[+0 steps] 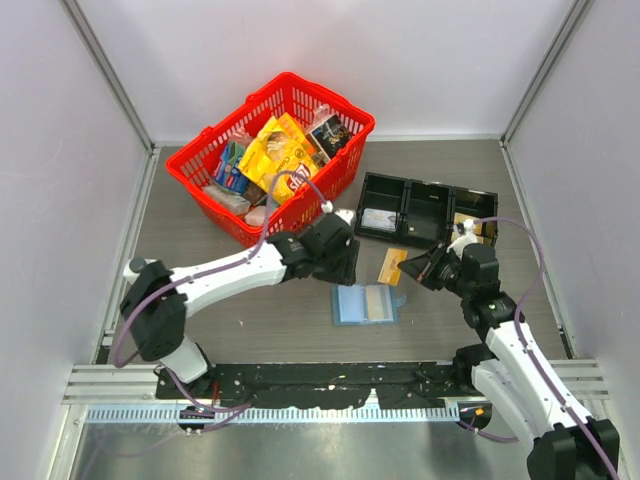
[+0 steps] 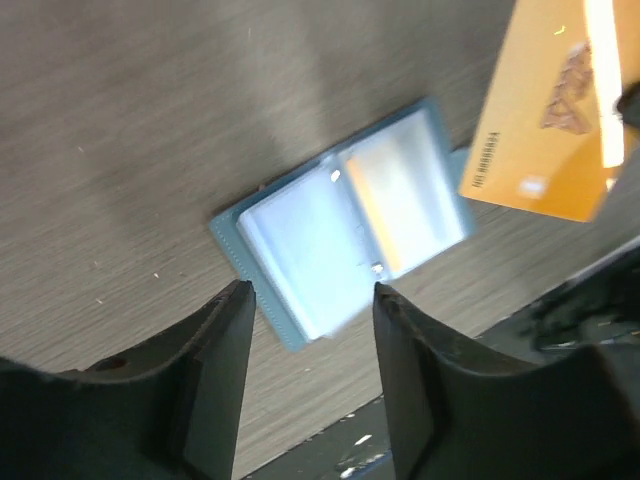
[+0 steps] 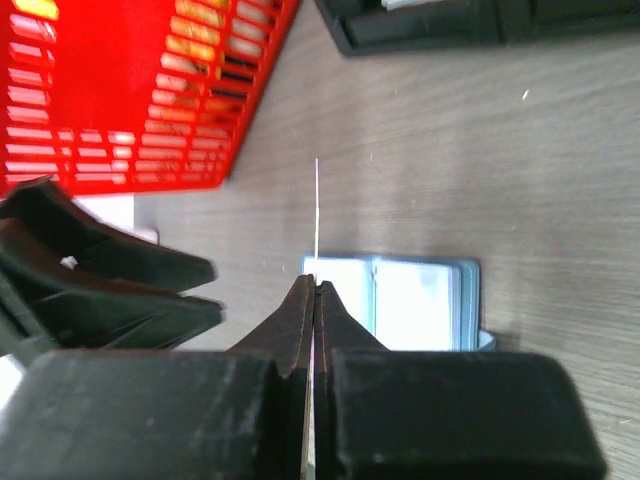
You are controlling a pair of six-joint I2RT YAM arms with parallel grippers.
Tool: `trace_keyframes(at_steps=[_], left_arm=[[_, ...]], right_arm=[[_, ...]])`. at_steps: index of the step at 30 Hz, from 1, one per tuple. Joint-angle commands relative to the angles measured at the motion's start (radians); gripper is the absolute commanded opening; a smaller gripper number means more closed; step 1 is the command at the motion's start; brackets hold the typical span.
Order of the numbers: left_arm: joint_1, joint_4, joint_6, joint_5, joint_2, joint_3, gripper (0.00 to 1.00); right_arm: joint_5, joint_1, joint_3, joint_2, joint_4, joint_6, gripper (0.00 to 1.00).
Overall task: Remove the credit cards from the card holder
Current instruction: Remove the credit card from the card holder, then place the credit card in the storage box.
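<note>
The blue card holder lies open and flat on the table, with a narrow tan strip showing in its whitish right pocket. My left gripper hovers open just above the holder's far left edge, holding nothing. In the left wrist view the holder shows beyond my open left gripper. My right gripper is shut on a credit card, held in the air up and to the right of the holder. The right wrist view shows that card edge-on, rising from the shut right gripper, with the holder below.
A red basket full of packets stands at the back left. To its right a black three-compartment tray holds a pale card in its left compartment. Grey walls enclose the table on three sides.
</note>
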Motion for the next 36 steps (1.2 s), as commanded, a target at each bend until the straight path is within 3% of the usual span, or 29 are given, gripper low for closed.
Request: trace_keyframes(at_steps=[1, 6, 8, 14, 19, 25, 30, 36], left_arm=[[0.047, -0.068, 0.083, -0.045, -0.158, 0.109, 0.62], [0.139, -0.161, 0.151, -0.061, -0.294, 0.177, 0.93], [0.182, -0.197, 0.177, -0.097, -0.345, 0.201, 1.00], [0.239, -0.248, 0.256, -0.279, -0.513, 0.215, 1.00], [0.239, -0.090, 0.318, -0.497, -0.705, 0.038, 1.00], [0.240, 0.079, 0.338, -0.583, -0.877, -0.165, 1.00], [0.240, 0.090, 0.362, -0.635, -0.913, -0.190, 1.00], [0.240, 0.116, 0.382, -0.698, -0.948, -0.214, 1.00]], right_arm=[[0.140, -0.020, 0.078, -0.060, -0.003, 0.064, 0.01], [0.348, -0.031, 0.095, -0.123, 0.008, 0.124, 0.01], [0.411, -0.032, 0.096, -0.143, 0.022, 0.145, 0.01], [0.715, -0.034, 0.104, -0.154, 0.074, 0.196, 0.01], [0.926, -0.043, 0.077, -0.082, 0.192, 0.214, 0.01], [1.068, -0.058, 0.050, 0.032, 0.357, 0.286, 0.01], [1.209, -0.064, 0.075, 0.147, 0.408, 0.335, 0.01], [1.272, -0.081, 0.101, 0.320, 0.471, 0.401, 0.01]])
